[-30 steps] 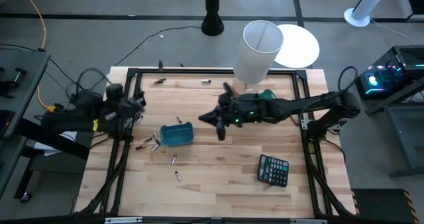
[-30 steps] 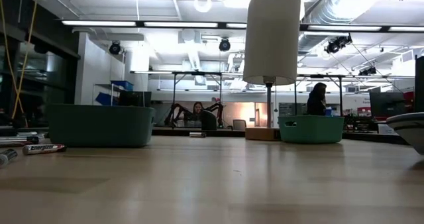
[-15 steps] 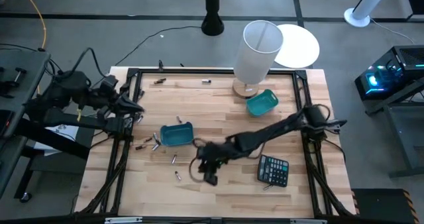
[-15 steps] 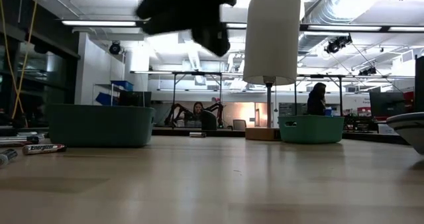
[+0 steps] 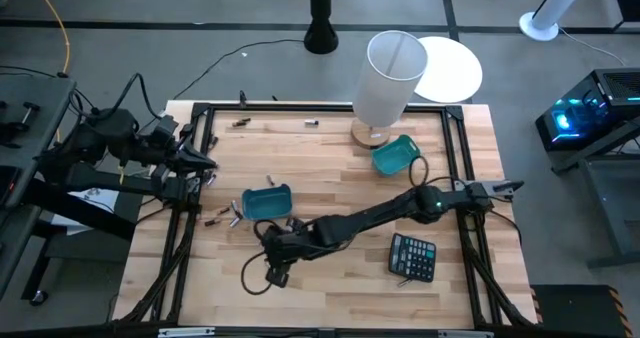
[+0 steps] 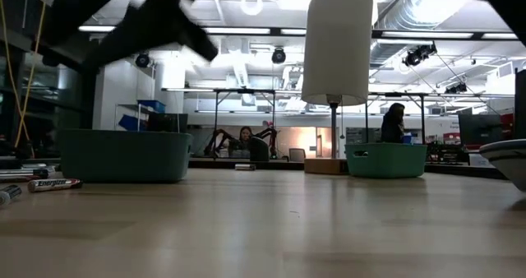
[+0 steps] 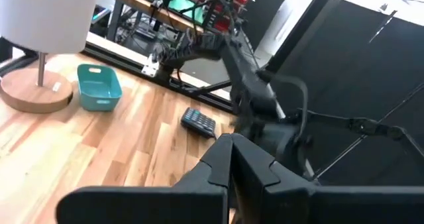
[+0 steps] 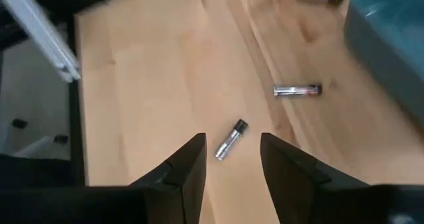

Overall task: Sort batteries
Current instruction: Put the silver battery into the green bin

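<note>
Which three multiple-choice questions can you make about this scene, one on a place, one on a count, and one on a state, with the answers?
1. Where is the black calculator?
A. inside a teal bin
B. on the table, on the right arm's side
C. under the lamp

2. How many teal bins stand on the table?
A. one
B. two
C. four

3. In what state is the right hand?
A. open, above a battery
B. shut on a battery
C. shut on the calculator

Answers:
1. B, since the high view shows it flat on the wood on that side.
2. B, since one bin is near the table's middle and the other bin is by the lamp base.
3. A, since the right wrist view shows a gap between its fingers, with a battery lying on the wood beyond it.
</note>
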